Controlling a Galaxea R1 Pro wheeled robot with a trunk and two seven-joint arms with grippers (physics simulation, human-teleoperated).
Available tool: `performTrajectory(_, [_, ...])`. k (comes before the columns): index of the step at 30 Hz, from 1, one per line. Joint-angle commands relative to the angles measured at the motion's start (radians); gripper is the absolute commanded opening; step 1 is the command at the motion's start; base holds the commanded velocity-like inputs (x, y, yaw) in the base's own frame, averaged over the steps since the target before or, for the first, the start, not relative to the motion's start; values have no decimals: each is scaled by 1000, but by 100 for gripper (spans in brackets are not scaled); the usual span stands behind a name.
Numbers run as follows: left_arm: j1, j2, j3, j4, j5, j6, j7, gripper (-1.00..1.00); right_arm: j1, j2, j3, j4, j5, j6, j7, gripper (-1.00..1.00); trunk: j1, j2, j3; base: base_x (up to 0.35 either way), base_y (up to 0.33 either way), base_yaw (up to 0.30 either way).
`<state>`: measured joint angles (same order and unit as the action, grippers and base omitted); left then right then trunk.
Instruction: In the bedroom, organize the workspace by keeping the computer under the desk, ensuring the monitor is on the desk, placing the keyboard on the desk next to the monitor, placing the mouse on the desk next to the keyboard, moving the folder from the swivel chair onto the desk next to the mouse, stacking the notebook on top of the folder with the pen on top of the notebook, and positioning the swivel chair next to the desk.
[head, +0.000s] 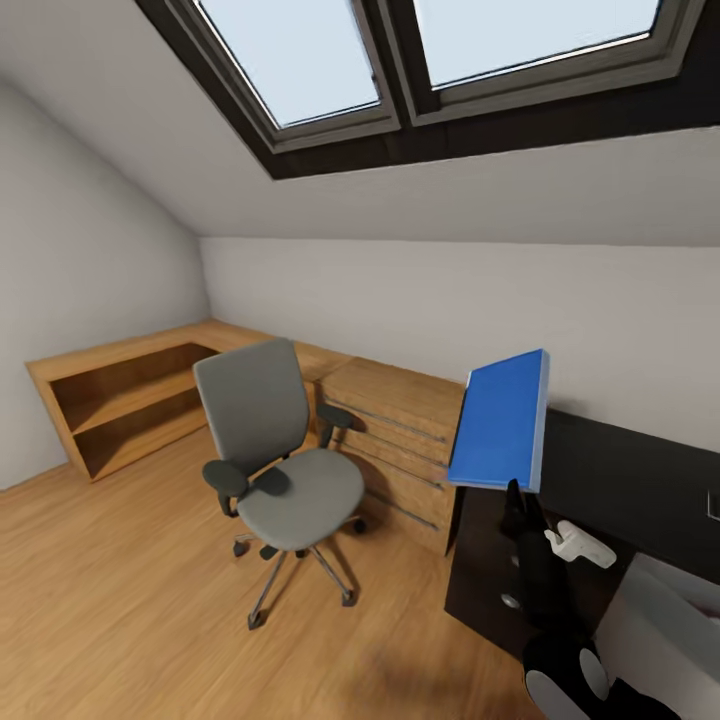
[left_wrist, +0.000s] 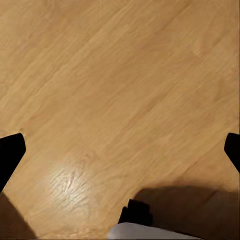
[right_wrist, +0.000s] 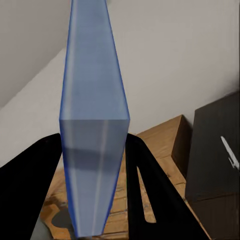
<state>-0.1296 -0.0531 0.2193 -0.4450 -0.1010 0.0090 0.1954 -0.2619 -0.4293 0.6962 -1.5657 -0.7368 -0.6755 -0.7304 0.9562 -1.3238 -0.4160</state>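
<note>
Right end effector (right_wrist: 92, 150) is clamped on the blue folder (head: 502, 420), its two black fingers (right_wrist: 150, 190) pressed against either face of the folder's lower edge, as the right wrist view shows. In the head view the folder is held up in the air, tilted, above the near left end of the glossy black bench (head: 620, 480), with the light wooden dresser (head: 400, 440) just beyond it to the left. The swivel chair (head: 275, 450) stands on the wooden floor (head: 120, 600) to the left, its seat bare, well apart from the bench.

Left end effector (left_wrist: 120, 150) hangs over bare floor with its fingers spread wide and nothing between them.

So the step in hand looks like carrying the folder from chair to bench. The next move calls for swinging the folder further right over the black top, levelling it flat and lowering it beside the mouse before letting go; the mouse's spot cannot be made out here, so the robot probably needs to turn right first.
</note>
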Motion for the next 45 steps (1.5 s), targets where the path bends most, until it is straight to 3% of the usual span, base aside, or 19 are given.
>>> performTrajectory(1, [-2,-1,6,29,-43,3,-1,100,-2,-1,3,-1,-1,-2,-6,-100,-4,7,3,0,0,-284])
performTrajectory(4, [-4,-2,7,81,-93,2,-5,100,-2,0,4,-1,-2,-1,-7,-100,-15,28,13,0,0,-284])
performTrajectory(13, [-4,-20,9,86,-94,-13,-4,100,-2,-2,0,-2,-1,1,-7,-100,-50,91,45,0,0,-284])
performTrajectory(42, [-4,-21,9,86,-95,-12,-4,100,-2,-2,-1,1,-1,2,-6,-100,-161,294,151,0,0,-284])
performTrajectory(45, [-4,-21,9,86,-94,-13,-4,100,-2,-1,1,11,-1,2,-6,-100,-161,294,153,0,0,-284])
